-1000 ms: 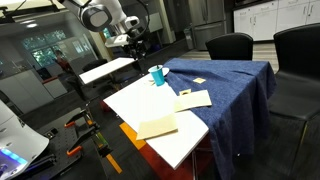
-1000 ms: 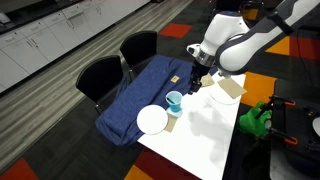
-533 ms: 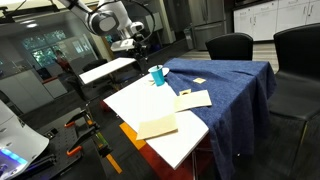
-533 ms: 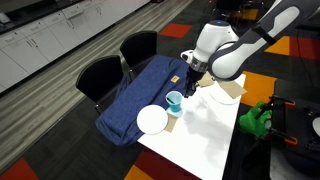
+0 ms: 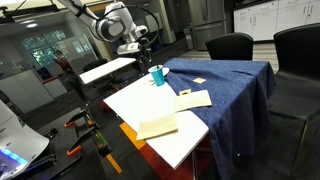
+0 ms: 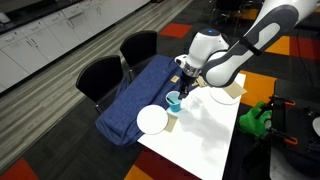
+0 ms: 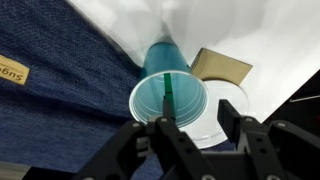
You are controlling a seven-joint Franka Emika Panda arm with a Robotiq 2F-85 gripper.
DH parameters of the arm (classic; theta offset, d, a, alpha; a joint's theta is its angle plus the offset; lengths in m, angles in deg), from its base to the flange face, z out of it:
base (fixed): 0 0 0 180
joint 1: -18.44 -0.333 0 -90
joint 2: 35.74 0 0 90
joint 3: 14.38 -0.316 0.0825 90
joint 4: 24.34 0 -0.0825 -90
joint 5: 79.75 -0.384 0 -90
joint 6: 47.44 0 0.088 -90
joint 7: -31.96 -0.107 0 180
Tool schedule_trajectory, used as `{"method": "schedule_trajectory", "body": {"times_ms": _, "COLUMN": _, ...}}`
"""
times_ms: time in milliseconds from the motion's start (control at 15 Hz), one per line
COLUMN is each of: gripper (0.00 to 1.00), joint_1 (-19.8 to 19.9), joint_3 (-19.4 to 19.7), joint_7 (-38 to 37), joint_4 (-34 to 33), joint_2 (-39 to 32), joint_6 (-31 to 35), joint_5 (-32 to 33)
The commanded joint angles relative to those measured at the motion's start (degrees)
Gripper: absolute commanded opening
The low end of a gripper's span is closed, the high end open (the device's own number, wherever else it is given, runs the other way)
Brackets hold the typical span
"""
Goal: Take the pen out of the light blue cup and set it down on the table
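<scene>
The light blue cup (image 7: pixel 168 78) stands on the table (image 6: pixel 205 135) at the edge of the dark blue cloth (image 6: pixel 140 95). It shows in both exterior views (image 5: pixel 157 74) (image 6: pixel 174 101). The thin dark pen (image 7: pixel 168 96) leans inside the cup, its top near the near rim. My gripper (image 7: pixel 197 128) is open and hangs just above the cup, one finger over the pen's top and the other over a white plate. It touches nothing. The gripper also shows in both exterior views (image 5: pixel 143 46) (image 6: pixel 184 84).
A white plate (image 6: pixel 152 120) lies next to the cup. Tan paper sheets (image 5: pixel 193 99) (image 5: pixel 157 126) lie on the white top and one (image 6: pixel 228 90) behind the arm. Black chairs (image 6: pixel 100 75) stand along the cloth side. A smaller white table (image 5: pixel 105 70) stands beyond.
The arm has moved toward the cup and brought the open gripper over it. The cup and pen have not moved.
</scene>
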Motion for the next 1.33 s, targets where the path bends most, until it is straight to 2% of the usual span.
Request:
{"method": "schedule_trajectory", "body": {"times_ms": 0, "gripper": 0.51, "joint_1": -0.06, "joint_3": -0.05, "joint_7": -4.17, "joint_4": -3.22, "joint_2": -3.04, "joint_6": 1.59, "joint_5": 3.19}}
{"method": "schedule_trajectory", "body": {"times_ms": 333, "gripper": 0.47, "joint_1": -0.85, "joint_3": 0.97, "joint_7": -7.31, "joint_4": -6.45, "joint_2": -5.96, "joint_6": 1.77, "joint_5": 5.57}}
{"method": "schedule_trajectory", "body": {"times_ms": 533, "gripper": 0.38, "joint_1": -1.16, "joint_3": 1.59, "joint_7": -8.89, "joint_4": -8.37, "joint_2": -7.5, "joint_6": 1.21, "joint_5": 6.62}}
{"method": "schedule_trajectory", "body": {"times_ms": 933, "gripper": 0.42, "joint_1": -1.65, "joint_3": 2.51, "joint_7": -10.26, "joint_4": -11.69, "joint_2": -10.62, "joint_6": 0.25, "joint_5": 7.33}}
{"method": "schedule_trajectory", "body": {"times_ms": 1267, "gripper": 0.41, "joint_1": -2.31, "joint_3": 3.04, "joint_7": -10.57, "joint_4": -14.66, "joint_2": -13.36, "joint_6": -0.48, "joint_5": 7.44}}
